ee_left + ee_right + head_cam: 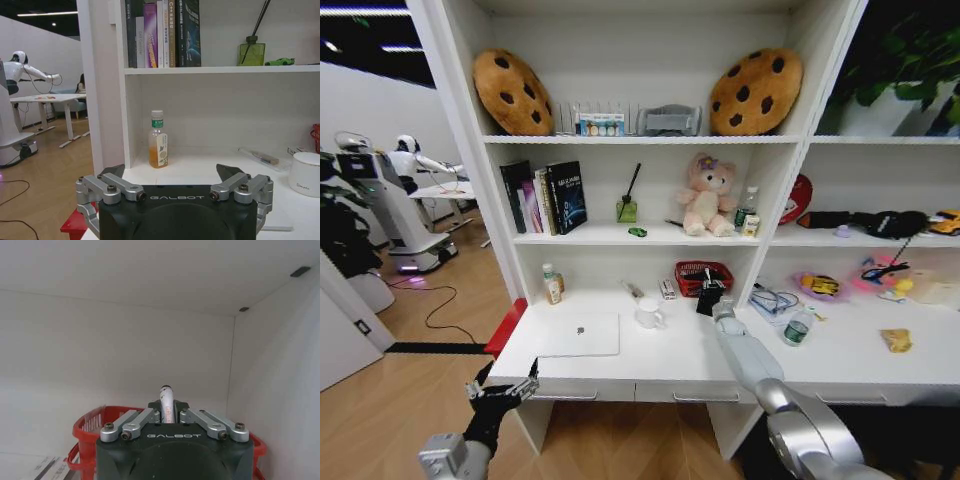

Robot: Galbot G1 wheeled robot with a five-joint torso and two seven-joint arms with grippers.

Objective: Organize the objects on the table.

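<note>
On the white table [670, 360] lie a shut silver laptop [580, 335] and a white mug [648, 314], with a white-capped bottle of orange liquid [552, 285] at the back left. My right gripper [708, 297] hangs over the red basket [685, 270]. In the right wrist view the right gripper [167, 407] is shut on a slim white pen [166, 392] that stands upright above the basket [85, 427]. My left gripper [505, 387] is open and empty at the table's front left corner. From the left gripper [172, 172] the bottle [158, 140] and mug [306, 172] lie ahead.
A pen in a clear sleeve [257, 156] lies behind the mug. A reed diffuser [251, 52], a tiny green toy car and books [162, 32] sit on the shelf above. A clear green-labelled bottle [798, 328] stands on the right section. A red stool [507, 325] is beside the table.
</note>
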